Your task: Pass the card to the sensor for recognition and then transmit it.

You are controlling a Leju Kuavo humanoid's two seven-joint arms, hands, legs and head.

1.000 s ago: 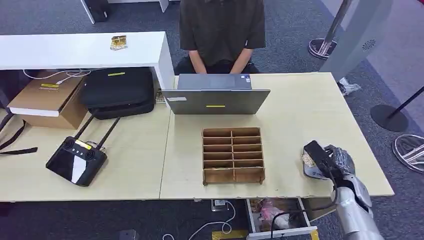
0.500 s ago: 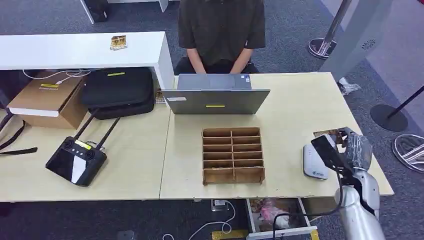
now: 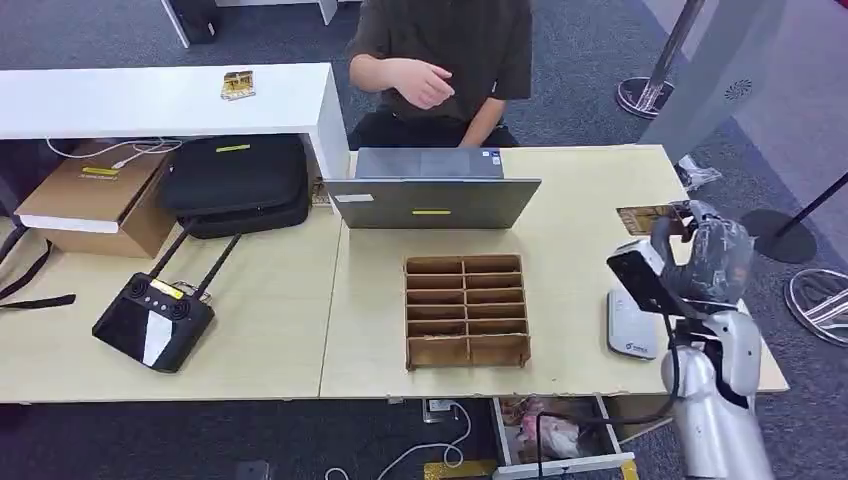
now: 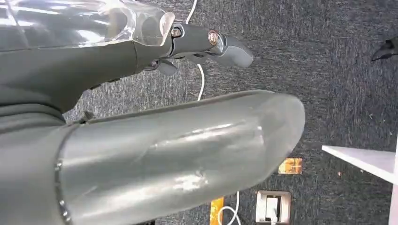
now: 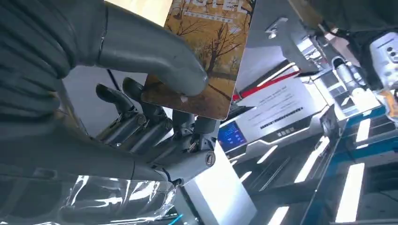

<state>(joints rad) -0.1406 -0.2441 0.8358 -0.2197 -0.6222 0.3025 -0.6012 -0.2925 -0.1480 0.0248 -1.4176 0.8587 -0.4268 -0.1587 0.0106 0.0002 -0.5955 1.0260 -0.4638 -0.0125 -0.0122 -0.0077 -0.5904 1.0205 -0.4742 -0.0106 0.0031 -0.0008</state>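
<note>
My right hand (image 3: pixel 700 262) pinches the card (image 3: pixel 645 218) above the table's (image 3: pixel 600 215) right edge, clear of the sensor (image 3: pixel 630 325); left hand (image 4: pixel 206 42) fingers open, holding nothing.

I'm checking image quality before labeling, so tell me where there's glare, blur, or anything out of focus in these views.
Head view: even light, sharp, though the person's raised hand is slightly motion-blurred. Right wrist view: the card under the right hand's thumb is sharp, with bright glare streaks behind. Left wrist view: the robot's near parts are soft, with reflections on the plastic cover.

Pale wooden tables (image 3: pixel 270 300) on dark, seemingly carpeted floor (image 3: pixel 590 60)
</note>
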